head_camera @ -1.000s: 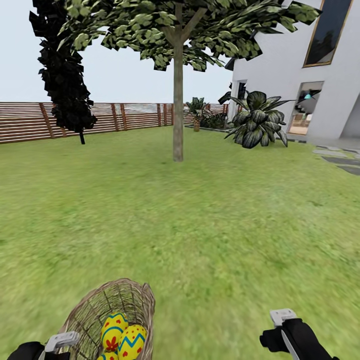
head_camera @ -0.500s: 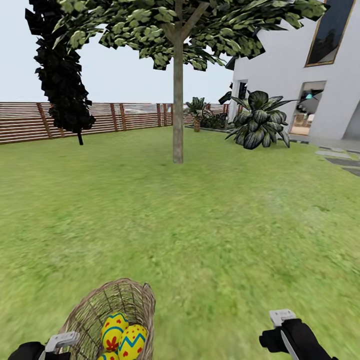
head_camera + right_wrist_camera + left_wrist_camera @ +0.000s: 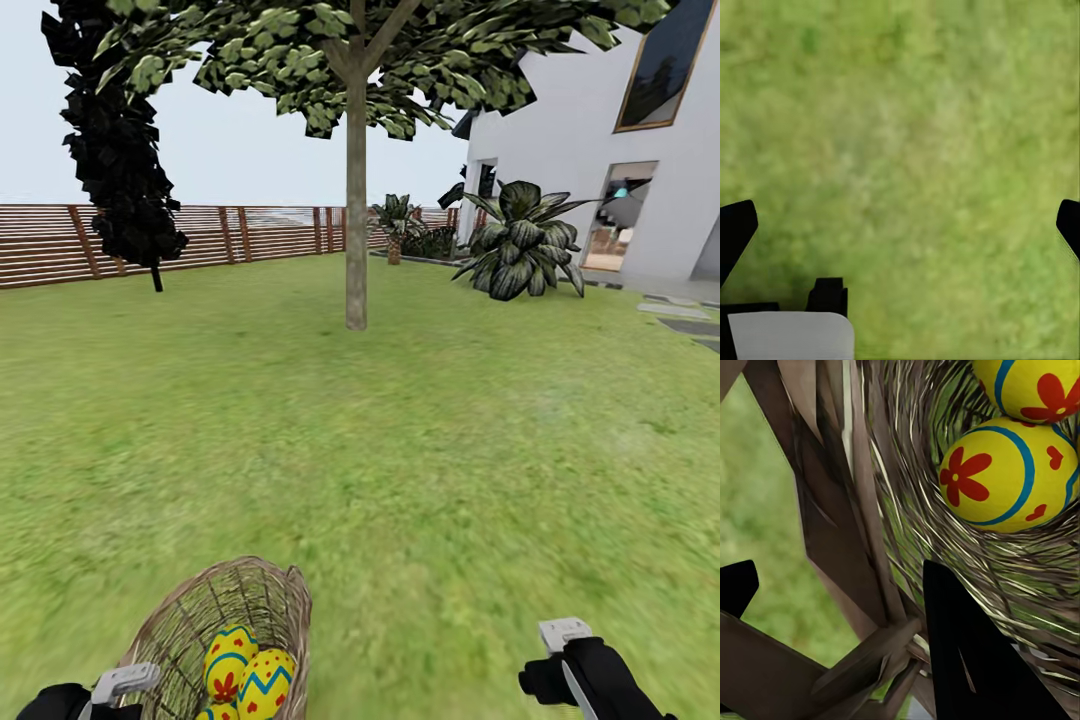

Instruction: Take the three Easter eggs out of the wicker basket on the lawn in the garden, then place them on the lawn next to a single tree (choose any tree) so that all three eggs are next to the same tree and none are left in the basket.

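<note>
The wicker basket (image 3: 200, 610) hangs tilted at the bottom left of the head view, with yellow patterned Easter eggs (image 3: 245, 668) inside. My left gripper (image 3: 836, 585) is shut on the basket's woven rim (image 3: 847, 547), one finger outside and one inside near an egg (image 3: 1009, 472). My right gripper (image 3: 900, 225) is open over bare lawn (image 3: 420, 450) and holds nothing; its arm (image 3: 585, 675) is at the bottom right. The tree (image 3: 356, 230), with a straight grey-brown trunk, stands straight ahead across the grass.
An all-black tree (image 3: 125, 150) stands at the left by the brown slat fence (image 3: 40, 245). A white house (image 3: 600, 150) with a large leafy plant (image 3: 520, 245) and paving slabs (image 3: 690, 320) lies to the right. Open grass stretches between me and the trunk.
The whole view has crept forward a little, so the tree and house look slightly closer. The basket, the eggs and both grippers keep their places in the picture.
</note>
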You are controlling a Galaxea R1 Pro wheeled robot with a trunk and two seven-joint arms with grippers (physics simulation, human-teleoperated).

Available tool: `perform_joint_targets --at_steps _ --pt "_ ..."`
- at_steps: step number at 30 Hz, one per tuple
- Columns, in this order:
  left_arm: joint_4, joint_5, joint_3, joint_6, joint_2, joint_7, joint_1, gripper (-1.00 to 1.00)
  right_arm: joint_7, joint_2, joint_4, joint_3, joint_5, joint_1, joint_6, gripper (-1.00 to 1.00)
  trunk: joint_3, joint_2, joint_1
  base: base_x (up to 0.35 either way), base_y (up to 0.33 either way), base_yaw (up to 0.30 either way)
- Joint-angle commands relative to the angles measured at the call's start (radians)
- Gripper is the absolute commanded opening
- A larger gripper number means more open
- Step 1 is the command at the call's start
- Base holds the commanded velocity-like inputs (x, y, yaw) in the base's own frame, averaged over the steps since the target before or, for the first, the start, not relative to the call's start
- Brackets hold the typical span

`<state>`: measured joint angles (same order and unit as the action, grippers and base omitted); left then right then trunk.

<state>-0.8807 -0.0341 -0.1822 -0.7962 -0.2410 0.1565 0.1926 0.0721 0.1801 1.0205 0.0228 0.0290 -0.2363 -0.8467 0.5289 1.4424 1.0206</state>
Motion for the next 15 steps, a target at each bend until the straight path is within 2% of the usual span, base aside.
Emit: perform_joint_targets --at_steps 1,15 --pt "-0.001 -0.009 -0.002 -0.006 0.0 0.005 0.001 -1.0 0.005 0.001 0.001 0.002 0.003 0.0 -0.005 1.0 0.001 0.001 0.001 0.339 0.0 0.0" --pt "0.006 -0.006 0.001 -0.005 0.005 0.005 0.001 -1.0 0.005 -0.003 -0.008 0.003 0.006 0.0 -0.004 1.0 0.001 0.001 0.001 0.339 0.0 0.0"
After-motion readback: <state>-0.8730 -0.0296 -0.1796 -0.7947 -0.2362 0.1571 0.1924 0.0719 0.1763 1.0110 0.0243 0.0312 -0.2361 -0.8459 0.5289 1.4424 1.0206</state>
